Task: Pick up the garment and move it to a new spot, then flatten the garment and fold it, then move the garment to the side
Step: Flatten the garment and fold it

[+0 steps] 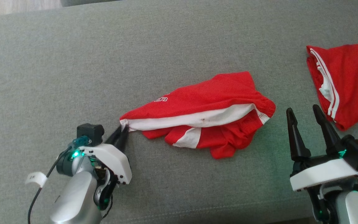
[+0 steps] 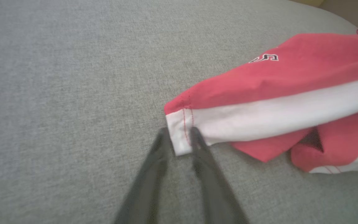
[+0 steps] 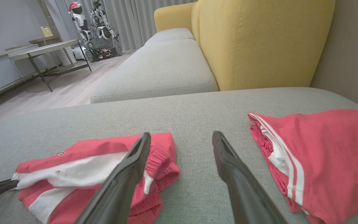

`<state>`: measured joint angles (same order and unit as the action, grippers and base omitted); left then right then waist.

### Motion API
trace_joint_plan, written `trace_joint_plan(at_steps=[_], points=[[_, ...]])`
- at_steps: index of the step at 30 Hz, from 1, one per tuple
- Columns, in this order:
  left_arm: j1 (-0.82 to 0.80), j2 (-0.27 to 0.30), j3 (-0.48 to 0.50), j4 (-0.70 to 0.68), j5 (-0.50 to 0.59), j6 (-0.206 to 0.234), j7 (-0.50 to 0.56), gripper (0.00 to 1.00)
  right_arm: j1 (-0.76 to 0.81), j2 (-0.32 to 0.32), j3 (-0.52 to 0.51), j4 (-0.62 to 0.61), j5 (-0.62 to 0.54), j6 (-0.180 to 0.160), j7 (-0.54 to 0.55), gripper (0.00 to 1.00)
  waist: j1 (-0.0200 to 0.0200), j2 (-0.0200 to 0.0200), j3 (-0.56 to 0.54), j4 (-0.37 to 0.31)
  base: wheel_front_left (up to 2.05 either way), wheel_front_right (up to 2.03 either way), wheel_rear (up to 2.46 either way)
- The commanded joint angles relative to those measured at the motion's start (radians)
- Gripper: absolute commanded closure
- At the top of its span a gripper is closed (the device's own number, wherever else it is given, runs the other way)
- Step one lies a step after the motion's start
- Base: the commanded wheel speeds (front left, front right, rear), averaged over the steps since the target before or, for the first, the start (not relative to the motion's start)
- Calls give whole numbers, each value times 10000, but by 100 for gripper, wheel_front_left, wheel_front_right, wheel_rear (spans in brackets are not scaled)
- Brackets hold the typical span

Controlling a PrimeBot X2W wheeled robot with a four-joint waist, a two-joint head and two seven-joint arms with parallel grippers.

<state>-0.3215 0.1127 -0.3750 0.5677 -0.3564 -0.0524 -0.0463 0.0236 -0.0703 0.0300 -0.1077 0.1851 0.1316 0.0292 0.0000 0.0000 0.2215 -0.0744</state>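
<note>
I found the red shorts point(image 1: 204, 102) lying crumpled mid-seat on the grey sofa cushion point(image 1: 73, 62). The left gripper point(image 1: 123, 129) sat at their 8 o'clock corner, its fingers point(image 2: 204, 155) set close on either side of the white hem. They had not yet pinched it. The right gripper point(image 1: 302, 109) stood wide open and empty at 4 o'clock, near a second red garment point(image 1: 350, 81) at 2 o'clock.

TEXT | we see white outlined letters point(image 1: 161, 99) on the garment point(image 1: 204, 105), 10 o'clock side, unreadable | tag point(image 1: 36, 178) on cable point(image 1: 38, 193): illegible to us
</note>
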Motion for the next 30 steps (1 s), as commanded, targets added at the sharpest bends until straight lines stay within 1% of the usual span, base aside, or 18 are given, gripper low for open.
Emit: trace_joint_plan(at_steps=[1, 7, 16, 17, 18, 19, 21, 24, 27, 30], points=[[-336, 63, 251, -51, -122, -66, -87, 100, -333, 14, 175, -246, 68, -9, -60, 0, 0, 0, -1, -3, 0, 0, 0], [-471, 47, 99, 189, -134, -174, -236, 100, -307, 30, 178, 160, 52, -9, 100, 0, 0, 0, -45, 73, 0, 0, 0], [-780, -82, -149, 355, -116, -215, -519, 100, -1139, -118, 900, 2152, 370, -9, -46, 0, 0, 0, 94, 479, 0, 0, 0], [-795, -89, -160, 365, -117, -211, -571, 100, -1236, -137, 961, 2322, 406, -9, -57, 7, 0, 0, 107, 513, 0, 0, 0], [-804, -93, -160, 361, -114, -196, -660, 100, -1322, -154, 1012, 2452, 446, -9, -84, 60, 0, 0, 110, 539, 0, 0, 0], [-813, -95, -159, 350, -108, -178, -751, 100, -1387, -180, 1034, 2544, 476, -9, -126, 100, 0, 0, 115, 575, 0, 0, 0], [-832, -66, -104, 266, -84, -85, -1040, 100, -1450, -256, 1064, 2600, 546, -9, -190, 100, 0, 0, 91, 623, 0, 0, 0], [-853, 34, 79, -24, -80, 80, -1519, 100, -1457, -429, 1011, 2271, 581, -9, -285, 100, 0, 0, 43, 660, 0, 0, 0], [-919, 189, 361, -722, -58, 300, -1848, 100, -1551, -657, 985, 1565, 627, -9, -272, 100, 0, 0, -20, 651, 0, 0, 0], [-1074, 398, 694, -1795, 33, 559, -2017, 100, -1760, -933, 964, 673, 678, -9, -55, 100, 0, 0, -128, 642, 0, 0, 0]])
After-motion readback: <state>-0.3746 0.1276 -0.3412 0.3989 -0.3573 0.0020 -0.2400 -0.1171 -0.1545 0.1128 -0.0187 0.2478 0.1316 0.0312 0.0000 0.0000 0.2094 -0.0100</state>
